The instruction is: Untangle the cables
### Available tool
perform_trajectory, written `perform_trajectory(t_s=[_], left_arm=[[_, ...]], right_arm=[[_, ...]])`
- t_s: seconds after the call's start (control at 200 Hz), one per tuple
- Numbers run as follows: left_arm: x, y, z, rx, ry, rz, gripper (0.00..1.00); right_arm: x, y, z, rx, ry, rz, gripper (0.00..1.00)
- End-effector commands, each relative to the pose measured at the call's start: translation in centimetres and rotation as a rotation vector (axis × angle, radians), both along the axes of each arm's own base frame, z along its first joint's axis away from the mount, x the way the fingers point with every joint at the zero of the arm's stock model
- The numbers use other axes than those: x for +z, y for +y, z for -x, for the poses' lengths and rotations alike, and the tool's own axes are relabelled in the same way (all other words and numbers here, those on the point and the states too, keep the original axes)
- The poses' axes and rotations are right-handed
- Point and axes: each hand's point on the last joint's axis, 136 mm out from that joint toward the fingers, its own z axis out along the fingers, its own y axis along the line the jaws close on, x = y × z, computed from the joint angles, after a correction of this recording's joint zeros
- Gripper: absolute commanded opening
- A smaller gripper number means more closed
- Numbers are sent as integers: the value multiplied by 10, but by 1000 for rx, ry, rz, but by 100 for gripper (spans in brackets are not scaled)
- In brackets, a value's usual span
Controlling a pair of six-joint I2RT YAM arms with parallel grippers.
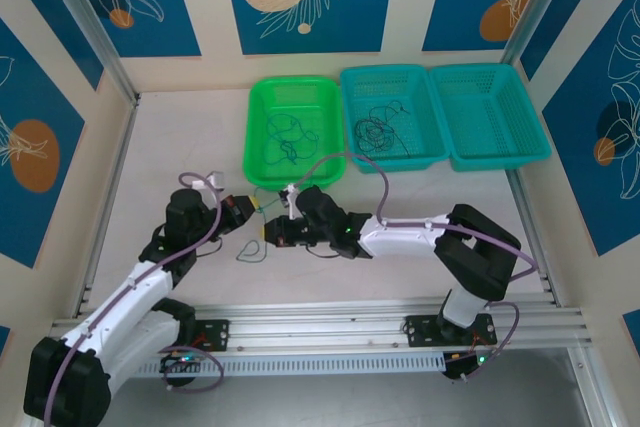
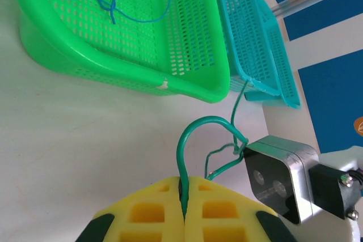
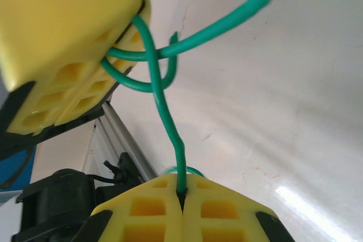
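Left wrist view: left claw (image 2: 184,199) pinching green cable (image 2: 199,119). Right claw (image 3: 181,194) pinching same strand beyond crossed loop. Strand hanging over counter (image 1: 180,147) near green basket (image 2: 142,49). Likely working loop open. Next: easing claws apart slowly, avoiding tightening knot.

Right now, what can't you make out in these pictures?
Right wrist view: green wire partly hidden by left pincer's fingers.
Left wrist view: blue wires in green basket cut off by top edge.
Top view: dark wires in teal basket too small to count.
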Motion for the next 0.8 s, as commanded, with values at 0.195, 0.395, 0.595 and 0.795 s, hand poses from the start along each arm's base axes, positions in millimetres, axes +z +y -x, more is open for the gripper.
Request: perform_trajectory(t_s=[0.195,0.395,0.595,0.795], left_arm=[[-7,13,-2,44,7,-114,26],[-13,9,-4,25,15,-107,19],[5,-17,-1,-101,-60,25,35],[50,-51,20,-316,-192,109,63]], right_arm=[[-6,-63,-18,-186,104,16,0],[7,-92,-14,-196,100,11,0],[18,-95,-1,-130,46,19,0],[29,-92,0,-72,11,16,0]])
